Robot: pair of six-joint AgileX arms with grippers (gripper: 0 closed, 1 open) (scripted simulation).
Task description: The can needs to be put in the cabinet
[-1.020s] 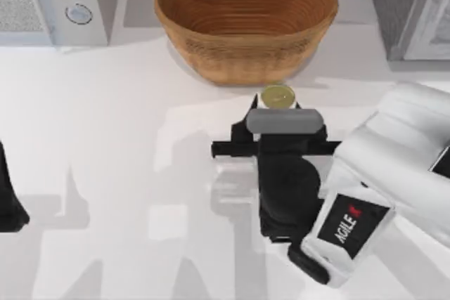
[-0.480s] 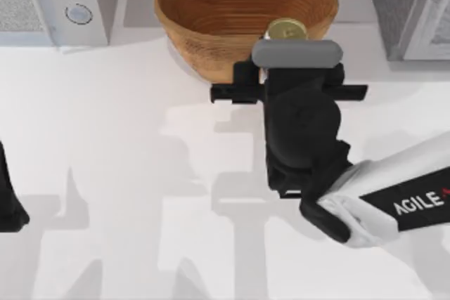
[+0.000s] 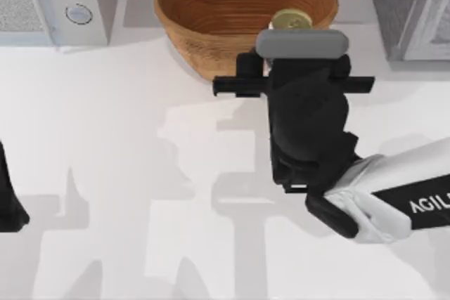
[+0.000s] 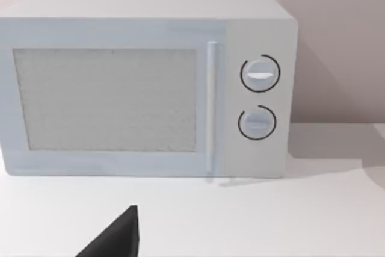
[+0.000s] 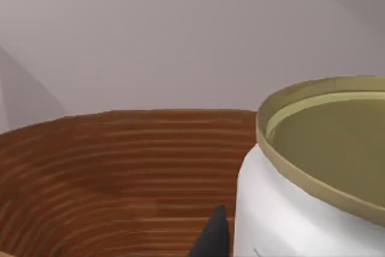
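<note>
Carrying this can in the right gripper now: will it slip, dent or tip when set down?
The can looks smooth-sided, so probably slippery. Its thin drink-can look suggests a hard squeeze from the right gripper may dent it. Small and upright by the basket, it could tip if set down tilted.

- can (image 5: 289, 209): white body, dull gold top
- basket (image 3: 211, 12): brown, ribbed weave in rings
- microwave (image 4: 144, 82): pale grey-blue, speckled grey door panel
- table (image 3: 105, 138): white
- right arm (image 3: 394, 201): white shell, black wrist section
</note>
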